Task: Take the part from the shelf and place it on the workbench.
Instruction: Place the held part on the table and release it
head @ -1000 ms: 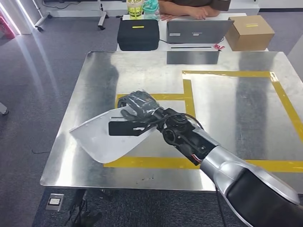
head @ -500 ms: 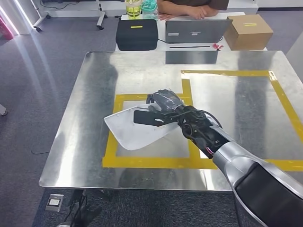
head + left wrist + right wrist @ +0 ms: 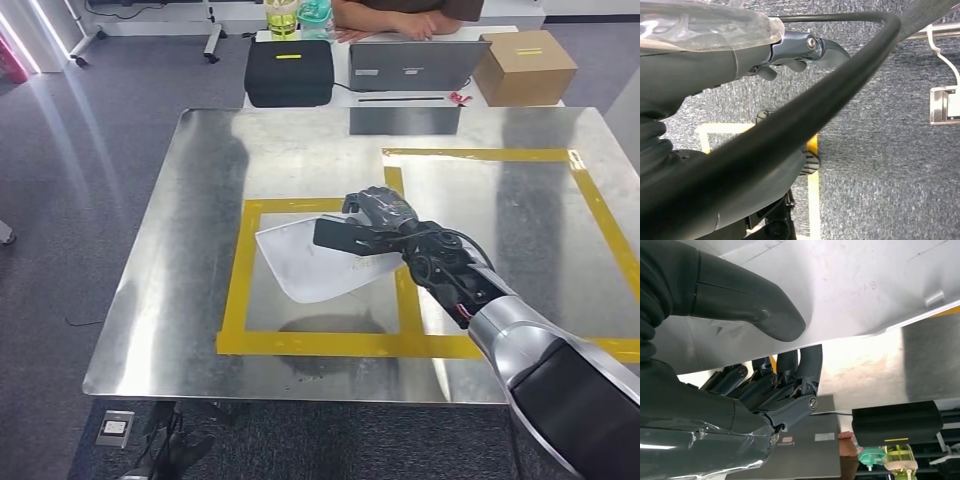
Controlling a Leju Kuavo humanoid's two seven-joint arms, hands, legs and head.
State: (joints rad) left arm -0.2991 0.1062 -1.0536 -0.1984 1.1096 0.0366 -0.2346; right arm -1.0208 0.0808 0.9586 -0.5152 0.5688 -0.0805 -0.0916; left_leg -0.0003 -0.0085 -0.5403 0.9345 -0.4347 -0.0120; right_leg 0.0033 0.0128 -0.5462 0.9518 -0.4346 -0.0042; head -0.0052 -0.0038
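1. The right hand (image 3: 377, 222) grips a thin, pale grey curved sheet-metal part (image 3: 317, 262). In the right wrist view the thick thumb (image 3: 753, 305) presses one face of the sheet while the dark fingers (image 3: 791, 385) curl against the other.
2. The left hand (image 3: 798, 52) hangs over grey carpet, its fingers curled in with nothing between them.
3. The part is in the air, held roughly flat above the worktop (image 3: 196, 200), a shiny steel table. A dark shadow (image 3: 332, 325) lies on the surface under it, so it appears not to be touching yet.
4. It hangs over the smaller yellow tape rectangle (image 3: 240, 275), which lies in the worktop's near half, left of its middle. A larger yellow tape outline (image 3: 483, 155) marks the right half.
5. Beyond the far edge, another table carries a black case (image 3: 289, 72), a grey laptop (image 3: 411, 65) and a brown cardboard box (image 3: 526, 62); a person's forearms (image 3: 392, 25) rest behind the laptop.
6. Judged from this, the pick-up and the carry are done. What remains is lowering the sheet inside the taped rectangle, releasing it and pulling the arm clear.
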